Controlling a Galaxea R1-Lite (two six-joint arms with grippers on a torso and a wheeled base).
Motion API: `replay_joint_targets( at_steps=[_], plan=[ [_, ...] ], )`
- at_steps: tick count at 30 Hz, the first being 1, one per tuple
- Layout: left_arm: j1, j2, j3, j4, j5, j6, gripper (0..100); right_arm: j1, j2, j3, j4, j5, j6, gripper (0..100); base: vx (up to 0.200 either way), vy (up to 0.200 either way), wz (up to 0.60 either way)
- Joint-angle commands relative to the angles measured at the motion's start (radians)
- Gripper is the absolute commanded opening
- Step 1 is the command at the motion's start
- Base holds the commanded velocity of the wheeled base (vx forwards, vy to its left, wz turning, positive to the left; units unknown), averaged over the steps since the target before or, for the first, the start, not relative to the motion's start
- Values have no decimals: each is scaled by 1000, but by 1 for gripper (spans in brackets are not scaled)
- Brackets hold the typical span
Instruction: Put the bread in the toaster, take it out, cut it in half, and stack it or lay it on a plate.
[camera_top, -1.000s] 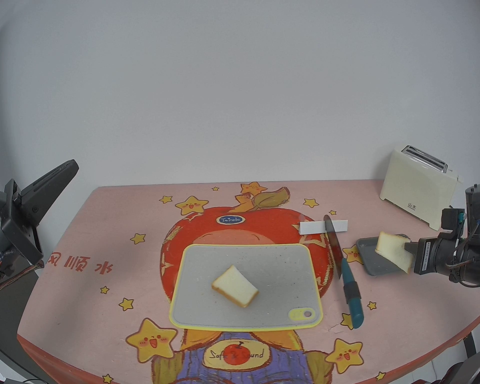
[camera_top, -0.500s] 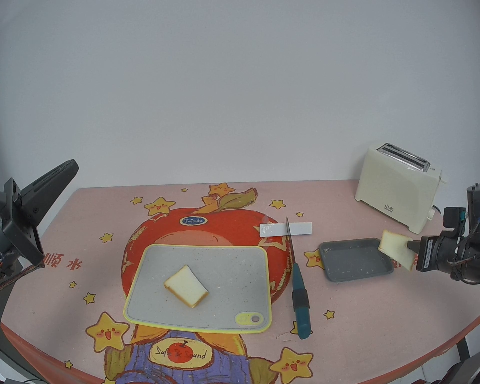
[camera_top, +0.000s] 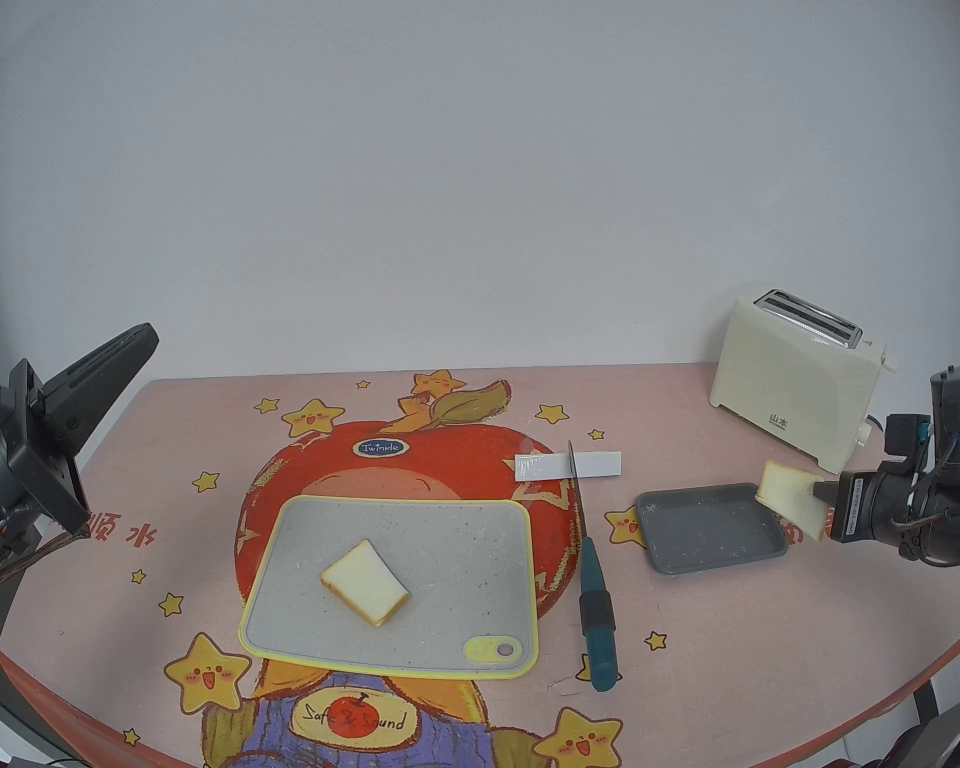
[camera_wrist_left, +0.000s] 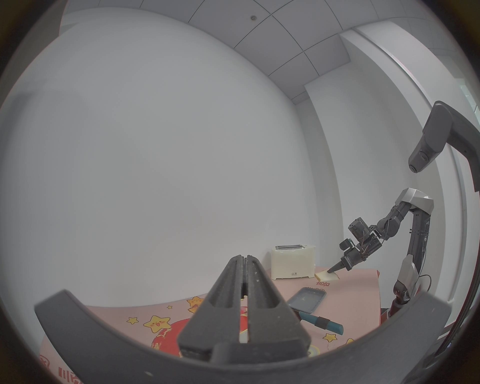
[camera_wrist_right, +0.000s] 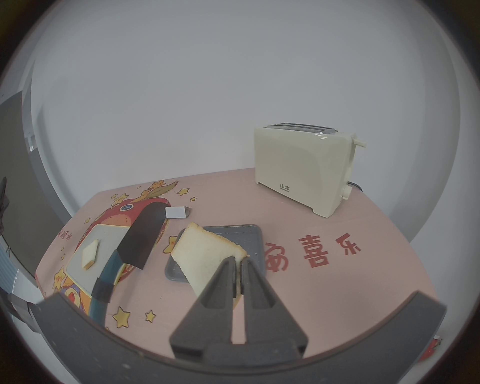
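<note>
Half slice of bread (camera_top: 790, 495) pinched in R gripper (camera_top: 822, 494), raised by the grey plate (camera_top: 700, 530) nr the table (camera_top: 800, 630) right edge.
The 2nd half (camera_top: 364, 582) is laid on the cutting board (camera_top: 460, 560) twd the front-left. The knife (camera_top: 596, 610) is left betw. board & plate, and the toaster (camera_top: 795, 380) is set at the far right corner. L gripper (camera_wrist_left: 245, 262) is held off the left edge, jaws pressed together w/ nothing betw. them. Advised: slice to be brought over the plate's middle, levelled flat and lowered close before release, so no corner is left overhanging the rim.
</note>
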Motion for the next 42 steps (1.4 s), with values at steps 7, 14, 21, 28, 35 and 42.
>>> replay_joint_targets(
  at_steps=[7,14,21,28,35,42],
  plan=[
    [0,2,3,1,-1,0,0,2,170,-111,15,2,217,0,0,0,0],
    [0,0,3,0,-2,0,0,0,228,-130,20,2,261,0,0,0,0],
    [0,0,11,0,-4,4,0,0,233,-101,21,2,249,0,0,0,0],
    [0,0,13,0,-14,7,0,-17,271,-87,17,2,228,0,0,0,0],
    [0,0,14,0,-16,15,0,-21,333,-87,6,0,229,0,0,0,0],
    [0,0,20,0,-21,17,0,-26,350,-88,3,2,228,0,0,0,0]
  ],
)
